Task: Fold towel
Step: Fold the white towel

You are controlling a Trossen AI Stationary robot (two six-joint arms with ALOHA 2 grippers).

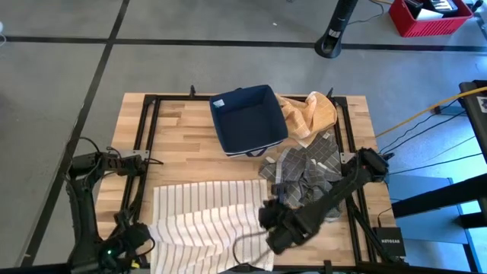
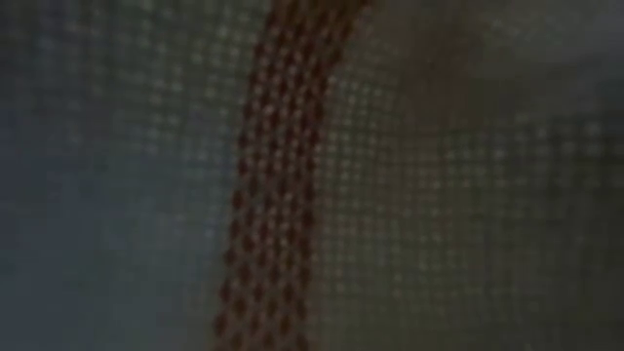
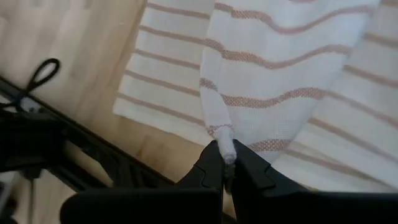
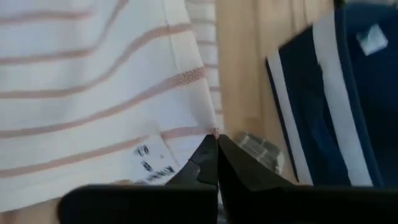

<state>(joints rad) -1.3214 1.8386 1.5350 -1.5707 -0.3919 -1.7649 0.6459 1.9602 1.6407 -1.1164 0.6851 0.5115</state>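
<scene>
Towel [image 1: 204, 222], white w/ pink stripes, is lying on table [image 1: 183, 129], near edge. Left gripper [image 3: 225, 169] is pinching a bunched towel corner btwn clenched fingers. Right gripper [image 4: 217, 163] is clamping another lifted towel corner, fingers closed on hem.

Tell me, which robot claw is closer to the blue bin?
Right. The right gripper pinches the striped towel just in front of the blue bin; the left gripper grips the towel's lifted left corner, much farther away.
</scene>
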